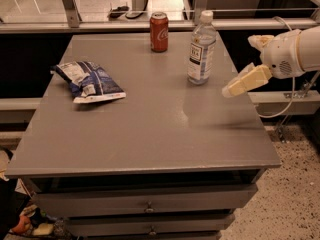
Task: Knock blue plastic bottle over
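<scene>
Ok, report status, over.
Claw at grey table's right edge, right of clear bluish plastic bottle, not touching. Bottle upright. Nothing between them; red soda can off to bottle's left.

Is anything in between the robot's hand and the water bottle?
No. In the camera view, only bare gray table lies between the gripper, hovering at the right, and the bottle.

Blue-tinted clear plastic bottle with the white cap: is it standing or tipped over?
Upright: the blue plastic bottle stands on its base on the grey table, cap topmost. The open gripper hovers beside it, not touching.
</scene>
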Robot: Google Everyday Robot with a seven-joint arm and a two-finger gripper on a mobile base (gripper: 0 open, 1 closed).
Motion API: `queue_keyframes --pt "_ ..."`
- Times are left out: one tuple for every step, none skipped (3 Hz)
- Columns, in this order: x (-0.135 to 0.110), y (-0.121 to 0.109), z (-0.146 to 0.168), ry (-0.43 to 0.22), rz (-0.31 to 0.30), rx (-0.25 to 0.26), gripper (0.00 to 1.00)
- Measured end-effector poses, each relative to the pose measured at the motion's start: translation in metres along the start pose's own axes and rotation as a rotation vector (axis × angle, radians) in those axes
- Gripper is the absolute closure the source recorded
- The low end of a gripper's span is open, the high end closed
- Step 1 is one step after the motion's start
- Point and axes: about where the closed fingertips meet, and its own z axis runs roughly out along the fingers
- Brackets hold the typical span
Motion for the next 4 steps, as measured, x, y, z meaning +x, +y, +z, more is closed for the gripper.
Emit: queue_keyframes --pt "-0.003 -0.022 0.021 -0.146 0.008 0.034 0.00" --pt "-0.008 -0.034 0.031 -0.209 0.010 0.044 0.00" --pt "-0.017 -0.041 0.047 -0.256 0.012 0.030 0.00" --pt "-0.025 -0.046 0.058 -0.300 0.035 0.023 0.00"
